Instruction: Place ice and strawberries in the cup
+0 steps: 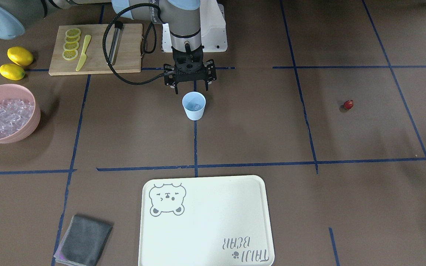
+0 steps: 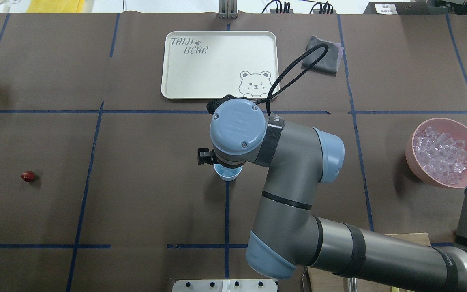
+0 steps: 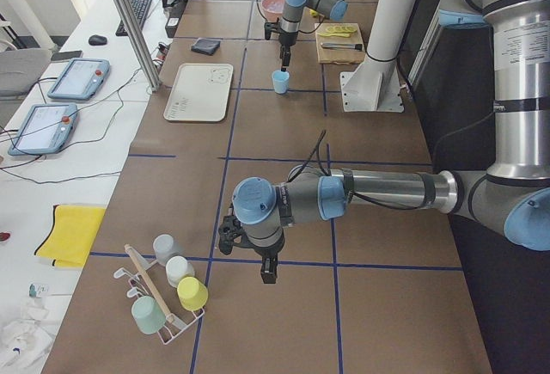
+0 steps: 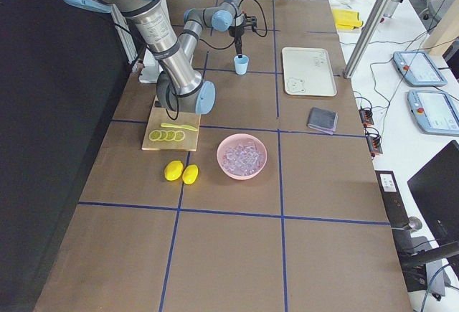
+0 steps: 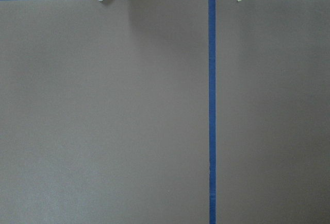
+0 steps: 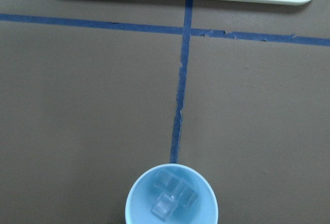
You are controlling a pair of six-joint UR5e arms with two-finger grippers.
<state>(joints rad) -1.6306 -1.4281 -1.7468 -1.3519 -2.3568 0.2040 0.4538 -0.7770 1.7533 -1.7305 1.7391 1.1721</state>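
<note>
The light blue cup (image 1: 193, 106) stands mid-table with a few clear ice cubes (image 6: 172, 197) in it. My right gripper (image 1: 192, 88) hangs just above and behind the cup, open and empty. In the overhead view the right wrist covers most of the cup (image 2: 227, 174). The red strawberry (image 1: 348, 105) lies alone far off on the table, also in the overhead view (image 2: 27, 176). More ice (image 1: 4, 116) fills the pink bowl (image 1: 31, 127). My left gripper (image 3: 268, 272) shows only in the exterior left view, hovering low over the table; I cannot tell if it is open.
A cutting board (image 1: 124, 55) with lemon slices, a yellow knife and a dark tool lies behind the cup. Two lemons (image 1: 16, 63) lie near the bowl. A white bear tray (image 1: 213, 221) and grey cloth (image 1: 83, 240) lie in front. A rack of cups (image 3: 168, 292) stands near the left arm.
</note>
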